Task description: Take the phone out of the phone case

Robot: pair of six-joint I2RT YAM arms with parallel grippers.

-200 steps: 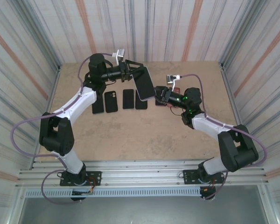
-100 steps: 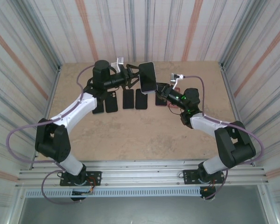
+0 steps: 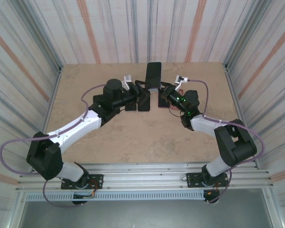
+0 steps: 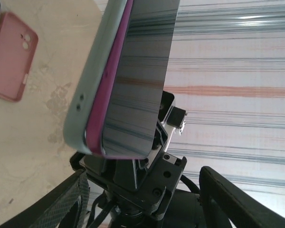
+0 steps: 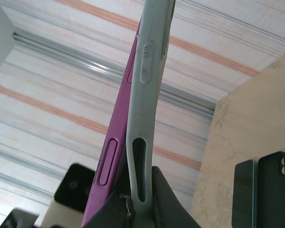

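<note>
The phone point(image 3: 154, 75) stands upright above the table's back middle, held from below. In the right wrist view its magenta edge point(image 5: 115, 152) has come away from the pale green phone case point(image 5: 149, 71). My right gripper point(image 5: 142, 209) is shut on the case's side wall, and the phone's edge lies outside that pinch. In the left wrist view the mirror-like screen point(image 4: 137, 80) faces the camera, with the case point(image 4: 92, 80) behind it. My left gripper point(image 4: 142, 173) stands open just below the phone, its fingers point(image 4: 242, 199) wide apart and touching nothing, close to the left of the phone in the top view point(image 3: 138, 89).
Several dark phones and cases point(image 3: 143, 102) lie in a row on the table under the grippers, two of them in the right wrist view point(image 5: 275, 190). A pink case point(image 4: 12, 57) lies flat on the table. Corrugated walls point(image 3: 28, 42) close in three sides.
The right gripper has tipped the phone upright and carried it toward the back wall. The left arm has swung right and forward, its gripper now lower, beside the phone.
</note>
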